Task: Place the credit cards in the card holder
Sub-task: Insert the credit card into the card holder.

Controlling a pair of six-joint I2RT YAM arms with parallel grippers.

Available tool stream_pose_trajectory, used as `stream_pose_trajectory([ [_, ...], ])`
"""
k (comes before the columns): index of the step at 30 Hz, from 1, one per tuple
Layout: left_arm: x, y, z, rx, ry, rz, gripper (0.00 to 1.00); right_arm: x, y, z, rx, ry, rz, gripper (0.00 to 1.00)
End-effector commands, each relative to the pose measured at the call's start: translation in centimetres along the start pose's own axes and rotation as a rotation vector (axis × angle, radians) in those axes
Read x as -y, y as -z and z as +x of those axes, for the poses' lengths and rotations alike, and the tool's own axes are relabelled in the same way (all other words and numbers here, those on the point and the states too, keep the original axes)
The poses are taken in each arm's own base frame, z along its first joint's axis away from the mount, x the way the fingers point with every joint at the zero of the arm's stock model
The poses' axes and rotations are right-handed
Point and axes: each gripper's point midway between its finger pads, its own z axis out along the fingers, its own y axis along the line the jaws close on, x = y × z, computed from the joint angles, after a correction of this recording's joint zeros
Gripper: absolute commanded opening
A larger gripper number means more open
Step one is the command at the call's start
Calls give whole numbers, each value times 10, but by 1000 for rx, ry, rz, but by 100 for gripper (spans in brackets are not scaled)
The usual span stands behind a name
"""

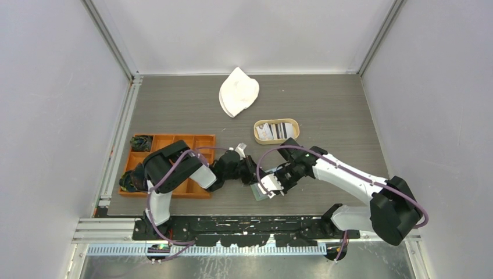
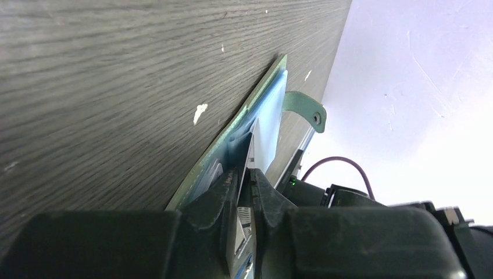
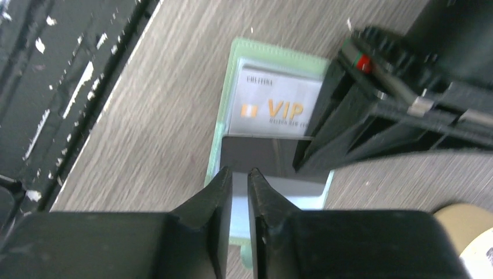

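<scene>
The sage-green card holder lies open on the table near the front edge, between the two grippers. My left gripper is shut on the holder's raised inner flap, its fingertips pinching it. The snap tab sticks up. In the right wrist view the holder has a pale VIP card in a clear pocket, with a black card just below it. My right gripper is shut, with its tips at the black card's near edge. More cards stand in the oval tan tray.
An orange compartmented tray sits at the left beside the left arm. A white cloth lies at the back. The left gripper's black body crowds the holder's left side. The table's front edge and rail are close.
</scene>
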Motion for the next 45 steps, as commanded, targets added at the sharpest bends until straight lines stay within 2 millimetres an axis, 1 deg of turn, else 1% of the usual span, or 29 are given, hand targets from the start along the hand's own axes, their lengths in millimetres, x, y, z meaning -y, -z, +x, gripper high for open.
stream_pose_trajectory([
  [1,-29,-2,3,-19,-18,-82,16,16,-4,-32,78,30,59,18],
  [3,-29,-3,3,-20,-17,-82,17,17,-12,-33,60,41,58,15],
  [7,-31,-3,3,-23,-18,-84,19,20,-27,-31,7,54,61,12],
  [12,-32,-4,5,-31,-14,-79,20,24,-37,-29,-34,52,69,11],
  [17,-33,-4,6,-34,-11,-80,21,28,-46,-19,-119,65,82,11],
  [22,-35,-4,6,-38,-8,-76,22,32,-37,-6,-206,72,90,11],
  [25,-36,-5,7,-43,-6,-73,23,27,-34,2,-253,85,58,10],
  [29,-36,-6,7,-47,-7,-71,26,27,-28,11,-298,72,51,10],
  [34,-36,-4,6,-44,-8,-72,28,28,-19,21,-315,30,53,9],
  [41,-35,-1,2,-36,-25,-79,30,35,-9,31,-337,-18,87,9],
  [44,-27,1,-1,-30,-49,-73,31,37,-5,32,-324,-42,102,10],
  [45,-24,2,-2,-30,-60,-74,31,38,-4,29,-304,-57,106,10],
])
